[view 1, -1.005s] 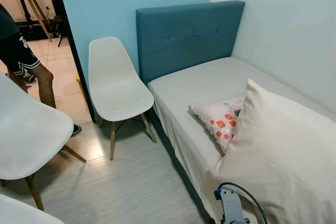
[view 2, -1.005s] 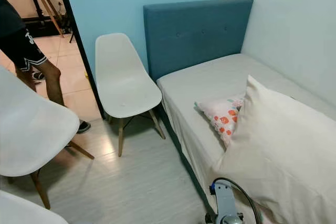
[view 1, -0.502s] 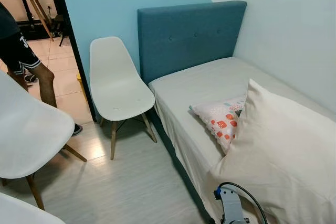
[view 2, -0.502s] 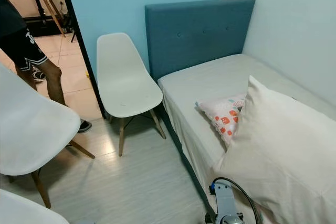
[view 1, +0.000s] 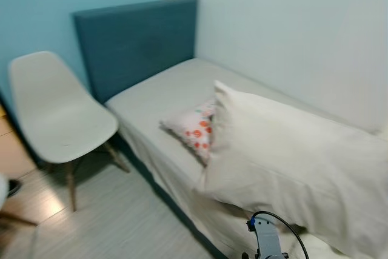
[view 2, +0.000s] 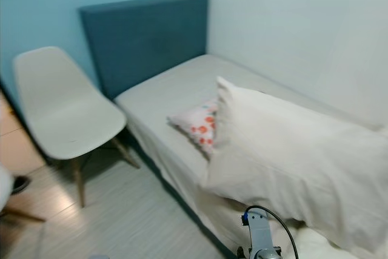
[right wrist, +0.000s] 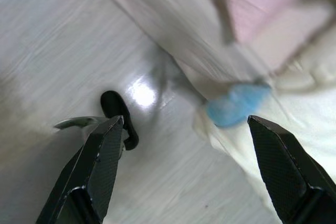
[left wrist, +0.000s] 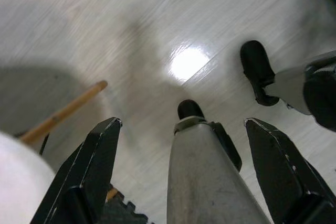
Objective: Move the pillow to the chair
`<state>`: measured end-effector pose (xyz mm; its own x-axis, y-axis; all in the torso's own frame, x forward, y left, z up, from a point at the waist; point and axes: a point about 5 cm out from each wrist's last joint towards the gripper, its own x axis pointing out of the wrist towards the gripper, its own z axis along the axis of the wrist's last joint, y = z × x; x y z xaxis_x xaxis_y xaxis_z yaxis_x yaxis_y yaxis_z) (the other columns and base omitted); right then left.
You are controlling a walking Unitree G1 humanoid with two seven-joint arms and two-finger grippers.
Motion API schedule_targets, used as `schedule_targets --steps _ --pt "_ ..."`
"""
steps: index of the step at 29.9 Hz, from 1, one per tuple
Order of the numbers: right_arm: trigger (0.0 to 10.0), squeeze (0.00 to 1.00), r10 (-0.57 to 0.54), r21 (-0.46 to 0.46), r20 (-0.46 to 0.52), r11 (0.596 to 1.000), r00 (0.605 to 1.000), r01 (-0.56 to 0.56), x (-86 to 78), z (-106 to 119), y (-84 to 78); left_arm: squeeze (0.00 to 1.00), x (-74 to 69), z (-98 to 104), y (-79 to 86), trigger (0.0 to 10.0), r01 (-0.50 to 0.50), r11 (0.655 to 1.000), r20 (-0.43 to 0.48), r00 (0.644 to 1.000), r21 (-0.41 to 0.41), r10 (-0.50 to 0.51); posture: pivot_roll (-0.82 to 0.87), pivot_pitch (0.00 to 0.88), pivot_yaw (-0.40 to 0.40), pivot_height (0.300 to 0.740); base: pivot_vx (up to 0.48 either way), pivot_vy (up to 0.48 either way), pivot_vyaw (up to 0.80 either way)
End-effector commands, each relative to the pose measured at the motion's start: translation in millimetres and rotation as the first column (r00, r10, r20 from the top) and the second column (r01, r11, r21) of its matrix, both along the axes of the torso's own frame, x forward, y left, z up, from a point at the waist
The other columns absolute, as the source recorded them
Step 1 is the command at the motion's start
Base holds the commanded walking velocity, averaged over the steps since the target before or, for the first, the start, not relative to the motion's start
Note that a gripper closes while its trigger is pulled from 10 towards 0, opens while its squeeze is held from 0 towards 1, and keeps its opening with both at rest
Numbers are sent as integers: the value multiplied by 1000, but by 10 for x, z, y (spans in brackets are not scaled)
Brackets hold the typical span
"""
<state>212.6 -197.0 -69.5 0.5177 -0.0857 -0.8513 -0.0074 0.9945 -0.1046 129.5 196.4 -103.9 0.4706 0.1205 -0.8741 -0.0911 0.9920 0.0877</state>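
Progress: nothing of the task looks done; no pillow is held and the chair seat is bare.
Left gripper [left wrist: 184, 150]: fingers spread wide with nothing between them, hanging low over the pale wood floor [left wrist: 105, 19], judged idle.
Right gripper [right wrist: 184, 156]: fingers likewise spread apart and holding nothing, pointing down at the floor beside the draped edge of the bed.
Pillow [view 1: 297, 156]: large cream one lying on the bed [view 1: 163, 95], touching a small patterned cushion [view 1: 194, 128] tucked at its far end.
Chair [view 1: 57, 113]: white, standing on the floor just beside the bed, near the blue headboard [view 1: 136, 40].
Remaining: approach, grasp, carry, set down.
Views: head views are blurred but show pillow and chair; wrist views add both open grippers and the robot's black feet.
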Motion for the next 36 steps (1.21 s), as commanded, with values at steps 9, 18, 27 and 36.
schedule_targets --steps 9,18,27,36 --pt "10000 0 -107 49 49 993 993 105 50 31 -10 0 -61 -7 75 10000 -17 1000 -8 1000 5 17 -119 0 -32 740 0 0 -717" --pt "10000 0 -551 459 259 793 793 401 338 382 -537 0 -30 4 66 10000 6 1000 5 1000 19 -6 -126 0 -25 740 67 0 -729" --pt "10000 0 -794 855 377 496 477 151 935 1135 -793 0 97 50 110 10000 33 999 21 999 23 -33 -141 0 -14 740 384 0 -83" --pt "10000 0 -722 797 415 582 554 162 1096 1257 -712 0 84 45 108 10000 37 999 16 999 21 -38 -150 0 -23 740 350 0 0"
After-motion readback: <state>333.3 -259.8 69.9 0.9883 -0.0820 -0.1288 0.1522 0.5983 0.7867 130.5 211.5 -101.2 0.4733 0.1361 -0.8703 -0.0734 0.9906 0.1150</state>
